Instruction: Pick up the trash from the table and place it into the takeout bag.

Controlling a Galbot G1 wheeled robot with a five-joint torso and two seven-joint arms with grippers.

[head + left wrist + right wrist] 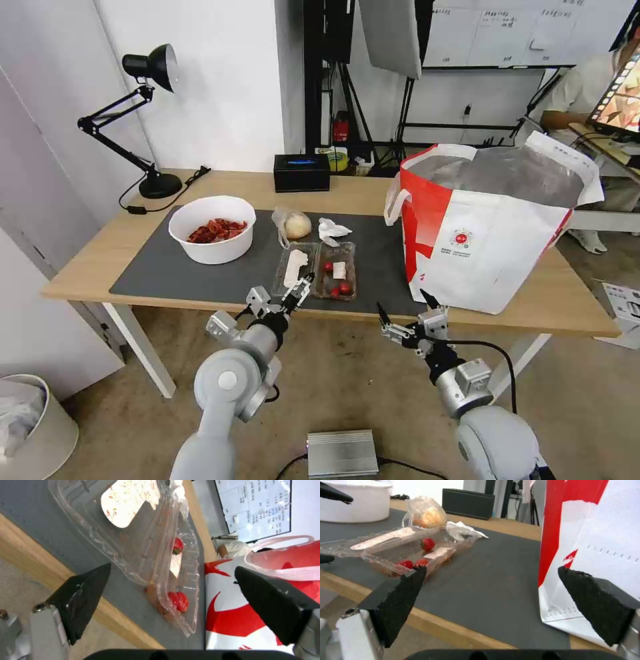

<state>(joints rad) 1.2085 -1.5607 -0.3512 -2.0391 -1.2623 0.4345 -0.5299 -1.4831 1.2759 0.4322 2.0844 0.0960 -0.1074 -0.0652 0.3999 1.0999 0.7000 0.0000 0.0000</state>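
Evidently the reach for the first piece is underway: the left gripper (298,288), fingers spread wide and holding nothing, sits at the near edge of the clamshell tray (315,269) on the table (87,267). Next it should close on the tray's rim. Right gripper (403,313) waits spread apart, the takeout bag (493,220) just beyond it

1. The worktop (93,267) is long, of light wood, on white legs.
2. A large dark grey mat (173,273) covers its middle.
3. On the mat lie a white bowl (212,230) of red scraps, a bagged bun (293,225), a crumpled tissue (331,231) and an open clear tray (315,270) holding strawberries.
4. The takeout bag (490,230) stands at the right end, partly on the mat.
5. A black desk lamp (143,127) and a black box (301,173) sit on bare wood at the back.
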